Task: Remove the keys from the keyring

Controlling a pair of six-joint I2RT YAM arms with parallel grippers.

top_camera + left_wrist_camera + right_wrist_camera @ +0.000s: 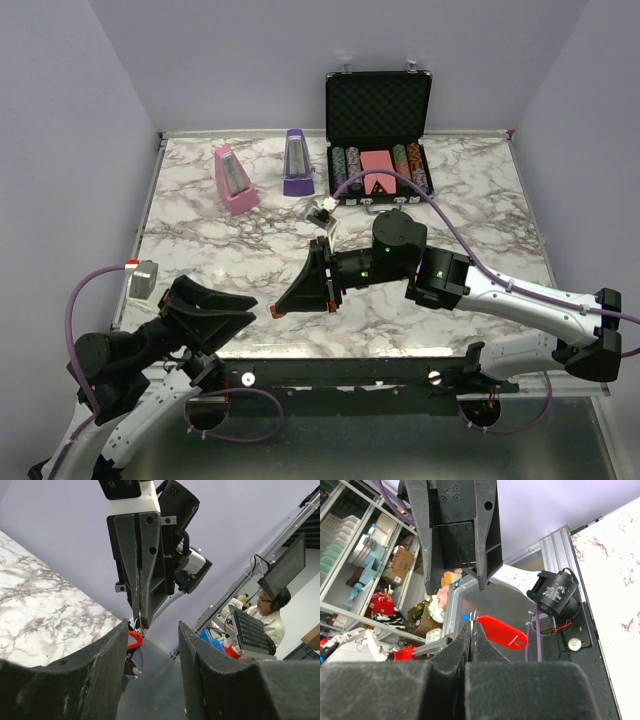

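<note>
My right gripper [281,307] reaches left above the table's front edge, shut on the thin metal ring of the keyring [474,616]. The keyring's red oblong tag [502,633] sticks out to the right of the closed pads. Only a sliver of silvery metal shows above those pads, and I cannot make out the keys. My left gripper [254,310] faces the right one tip to tip, its fingers [107,655] apart and holding nothing. In the left wrist view the red tag [134,640] hangs just past the tip of its left finger, under the right gripper [140,617].
A pink metronome [235,180] and a purple one [297,162] stand at the back of the marble table [200,240]. An open black case [378,105] of poker chips stands at the back right.
</note>
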